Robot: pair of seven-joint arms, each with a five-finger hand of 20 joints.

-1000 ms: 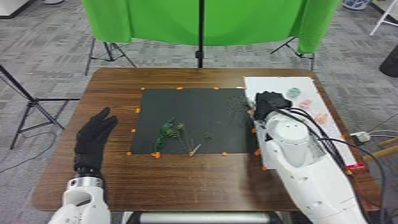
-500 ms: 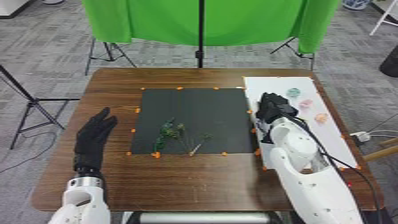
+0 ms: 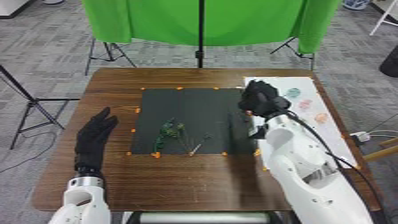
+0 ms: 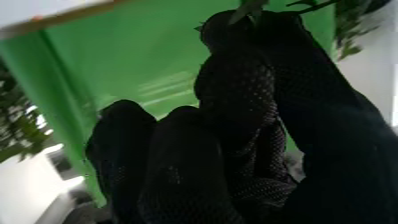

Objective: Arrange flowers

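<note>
Over the seam between the black mat (image 3: 195,112) and the white sheet (image 3: 275,83) is my right hand (image 3: 264,100). In the right wrist view, the thumb and fingers of my right hand (image 4: 244,95) pinch a thin green stem (image 4: 313,7) at their tips. Several green sprigs (image 3: 167,131) with thin stems lie on the mat's lower left part. On the sheet, a blue-green flower (image 3: 293,92), a pink flower (image 3: 306,104) and an orange flower (image 3: 321,118) lie in a row. My left hand (image 3: 92,136) hovers left of the mat, fingers straight.
Orange tape pieces (image 3: 155,155) mark the edges of the mat on the brown table (image 3: 204,182). Behind the table hangs a green cloth (image 3: 155,20) on black stands. A wooden stool leg (image 3: 382,154) stands to the right.
After shifting slightly nearer over the sheet, my right hand has moved left and farther from the robot. The sprig seen on the mat's right side a second ago is gone from there. My left hand kept still.
</note>
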